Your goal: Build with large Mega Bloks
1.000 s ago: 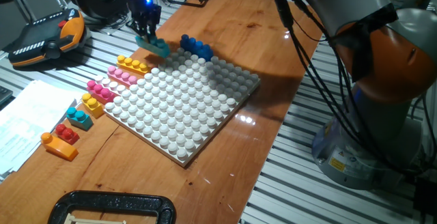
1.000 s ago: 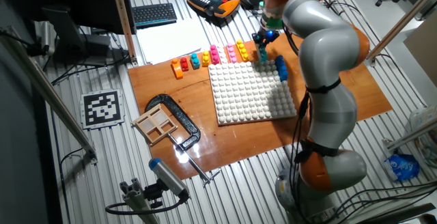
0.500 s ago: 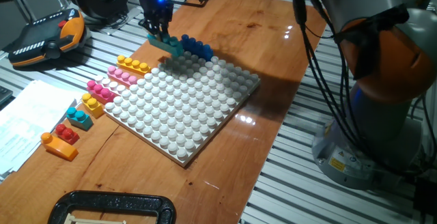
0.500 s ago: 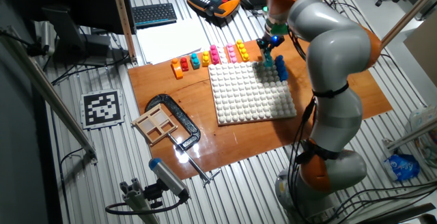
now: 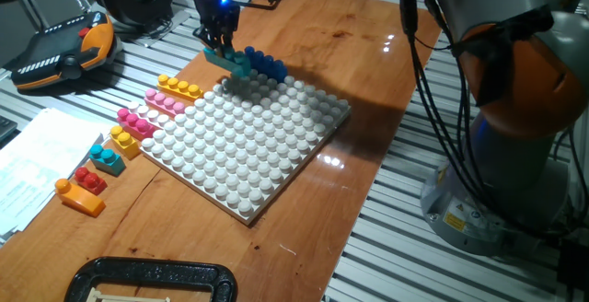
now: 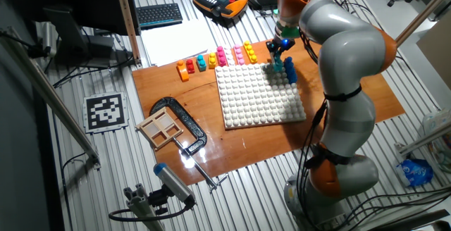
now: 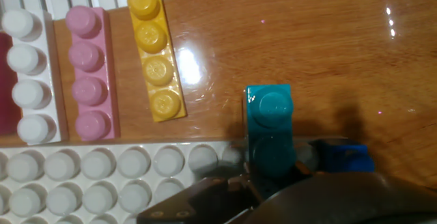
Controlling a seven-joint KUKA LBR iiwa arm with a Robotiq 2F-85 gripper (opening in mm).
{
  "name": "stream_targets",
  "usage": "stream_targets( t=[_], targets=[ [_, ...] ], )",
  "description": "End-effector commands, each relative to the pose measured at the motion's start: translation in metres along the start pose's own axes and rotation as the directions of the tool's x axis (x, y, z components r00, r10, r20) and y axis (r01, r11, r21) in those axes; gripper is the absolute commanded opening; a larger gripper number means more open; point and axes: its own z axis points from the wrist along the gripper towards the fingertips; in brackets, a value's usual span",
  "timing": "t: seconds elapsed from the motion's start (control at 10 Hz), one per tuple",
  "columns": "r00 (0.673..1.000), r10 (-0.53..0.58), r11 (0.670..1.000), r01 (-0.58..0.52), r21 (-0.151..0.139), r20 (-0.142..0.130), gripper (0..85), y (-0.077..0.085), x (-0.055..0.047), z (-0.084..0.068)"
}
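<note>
Wooden tabletop (image 5: 304,26) on a slatted metal bench: a KUKA arm works over a building set, and the job looks barely begun.

At far left in one fixed view, an orange brick (image 5: 81,195) with a red brick (image 5: 91,178) next to it lies beside a teal brick (image 5: 109,158) and a short yellow brick (image 5: 122,140). Next along the same edge come a deep pink brick (image 5: 135,121), a pale pink brick (image 5: 168,102) and a long yellow brick (image 5: 180,87), all lying loose on the wood just beside the baseplate (image 5: 247,136), none yet joined to anything. The white studded baseplate itself carries no brick that can be seen but the blue ones.

Farther right, at the plate's far corner, the gripper (image 5: 222,47) holds a teal Mega Blok (image 5: 228,61) pinched between its fingers. The hand view shows that block (image 7: 270,125) at the plate's edge, one stud sticking out over bare wood. Whether it hangs just above the plate or touches it cannot be told. Just beyond it to the right sit the blue bricks (image 5: 264,63), on the corner of the plate.

Judged from this, the next placement is in hand and almost the whole build remains: seating the teal block, then fetching the row of waiting bricks one by one.
</note>
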Motion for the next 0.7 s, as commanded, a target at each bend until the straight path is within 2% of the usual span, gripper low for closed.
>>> stream_targets(
  t=[0.0, 0.1, 0.3, 0.5, 0.6],
  targets=[
    [1.0, -0.007, 1.0, 0.007, -0.019, 0.016, 0.0, 0.0, 0.0, 0.0],
    [1.0, -0.016, 1.0, 0.016, -0.024, 0.021, 0.0, 0.0, 0.0, 0.0],
    [1.0, -0.024, 1.0, 0.024, -0.018, 0.005, 0.0, -0.001, 0.003, -0.002],
    [1.0, -0.011, 1.0, 0.011, -0.009, 0.006, 0.0, -0.005, 0.023, -0.005],
    [1.0, -0.007, 1.0, 0.007, -0.011, 0.006, 0.0, -0.006, 0.029, -0.005]
  ],
)
